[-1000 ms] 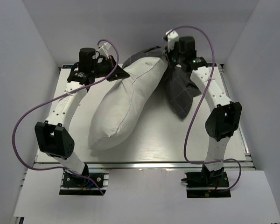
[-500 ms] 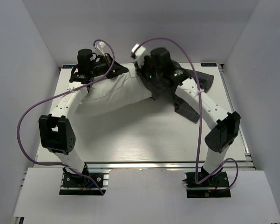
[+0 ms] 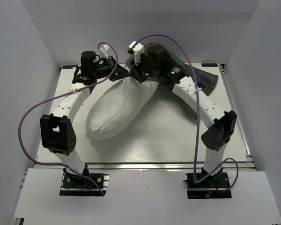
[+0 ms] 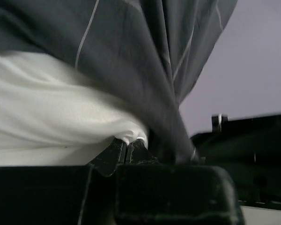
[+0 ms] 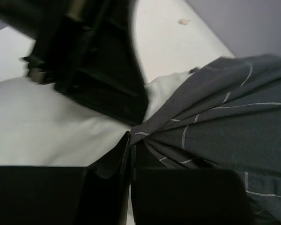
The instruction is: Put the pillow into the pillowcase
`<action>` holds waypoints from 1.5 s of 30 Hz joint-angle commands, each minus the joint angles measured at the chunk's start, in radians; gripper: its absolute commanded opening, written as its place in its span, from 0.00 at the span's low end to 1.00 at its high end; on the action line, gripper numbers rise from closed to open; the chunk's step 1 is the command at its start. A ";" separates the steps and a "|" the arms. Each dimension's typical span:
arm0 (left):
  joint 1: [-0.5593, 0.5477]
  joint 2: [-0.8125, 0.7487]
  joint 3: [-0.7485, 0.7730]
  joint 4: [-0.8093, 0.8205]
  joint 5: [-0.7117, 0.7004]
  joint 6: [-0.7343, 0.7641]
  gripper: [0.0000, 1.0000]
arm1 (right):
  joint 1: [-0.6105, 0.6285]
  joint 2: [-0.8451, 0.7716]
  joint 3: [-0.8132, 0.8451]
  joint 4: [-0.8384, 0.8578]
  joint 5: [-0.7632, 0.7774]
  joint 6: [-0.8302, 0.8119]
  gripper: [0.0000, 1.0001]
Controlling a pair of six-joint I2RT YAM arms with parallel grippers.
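Left gripper (image 4: 126,151): jaws closed to a slit on a bunched bit of the off-white pillow. A nub of the plump off-white rectangular fabric pillow (image 4: 47,108) bunches at the tips. Right gripper (image 5: 131,150): jaws likewise pressed together, pinching a gathered edge of the pillowcase. We note both grippers close together at the far end of the white tabletop (image 3: 168,136). From there the pillow slants toward the near left. The pillowcase drapes over its far end, and the rest trails to the far right behind the right arm.
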 commanded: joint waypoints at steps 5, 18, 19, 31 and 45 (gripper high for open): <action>0.001 -0.035 0.026 0.154 0.018 -0.057 0.00 | 0.065 0.050 0.209 -0.065 -0.253 0.147 0.00; 0.035 -0.054 -0.142 0.670 0.107 -0.436 0.00 | -0.041 -0.083 -0.079 -0.054 -0.319 0.226 0.00; 0.032 -0.046 -0.133 0.701 0.115 -0.469 0.00 | -0.041 -0.106 -0.076 -0.033 -0.324 0.240 0.00; -0.027 -0.022 -0.178 0.650 -0.028 -0.565 0.00 | -0.070 -0.135 -0.151 0.058 -0.169 0.394 0.00; 0.047 0.213 0.051 0.369 -0.252 -0.403 0.37 | -0.167 0.227 0.125 0.157 0.063 0.311 0.00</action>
